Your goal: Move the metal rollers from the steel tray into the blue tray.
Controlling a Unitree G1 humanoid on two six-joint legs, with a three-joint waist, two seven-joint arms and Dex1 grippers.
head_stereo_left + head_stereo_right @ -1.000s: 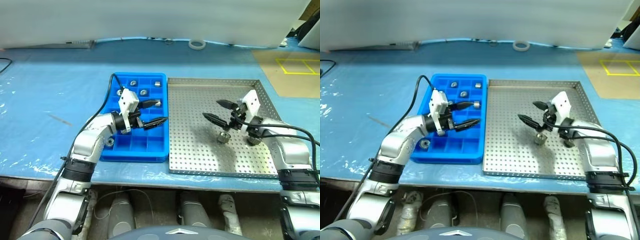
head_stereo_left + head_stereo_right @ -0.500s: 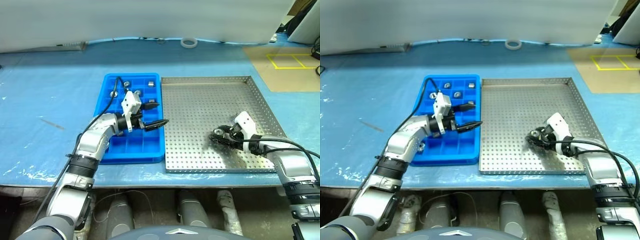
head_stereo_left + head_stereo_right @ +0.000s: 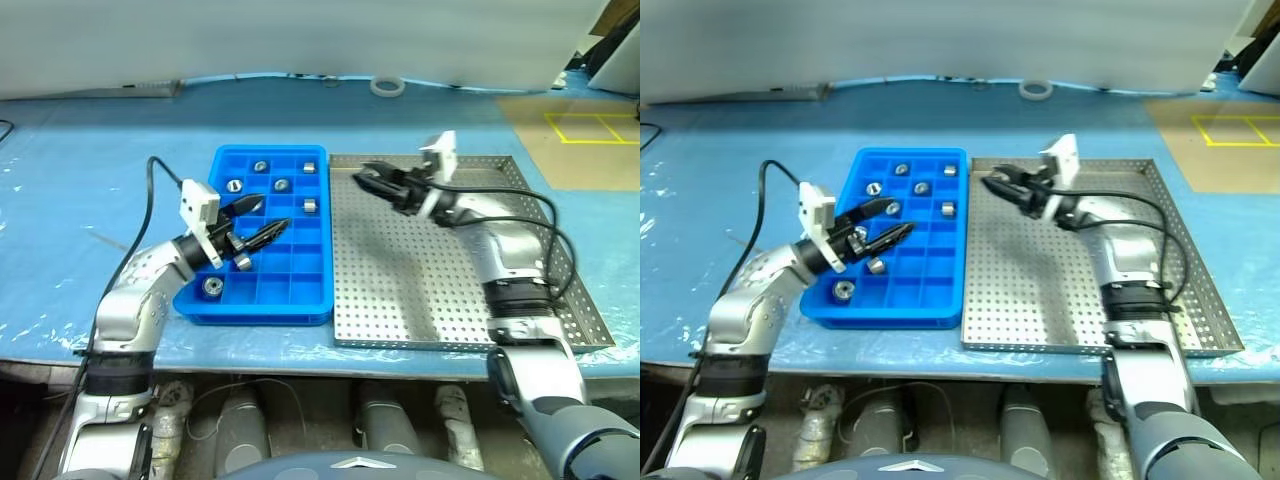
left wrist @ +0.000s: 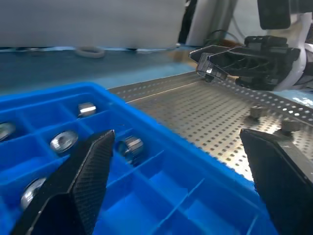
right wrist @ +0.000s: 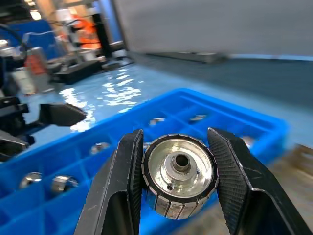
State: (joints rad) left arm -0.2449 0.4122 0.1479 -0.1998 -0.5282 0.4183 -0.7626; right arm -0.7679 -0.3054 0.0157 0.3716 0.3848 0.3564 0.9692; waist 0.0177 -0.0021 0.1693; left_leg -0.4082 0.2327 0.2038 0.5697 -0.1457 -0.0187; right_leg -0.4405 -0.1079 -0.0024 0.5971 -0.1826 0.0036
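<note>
Since a second ago the right gripper (image 5: 178, 186) has left the steel tray's near right part and now hangs over that tray's (image 3: 450, 290) far left corner, just beside the blue tray (image 3: 262, 292), its fingers clamped on one roller (image 5: 179, 175). Two more rollers (image 4: 258, 112) show on the steel tray in the left wrist view. Meanwhile the left gripper (image 3: 258, 222) has drawn back toward the blue tray's left edge, fingers spread wide and holding nothing, above a compartment with a roller. Several rollers (image 3: 282, 185) lie in the blue tray's far compartments, one (image 3: 212, 287) near its near left corner. A white tape ring (image 3: 388, 87) lies by the table's far edge.
</note>
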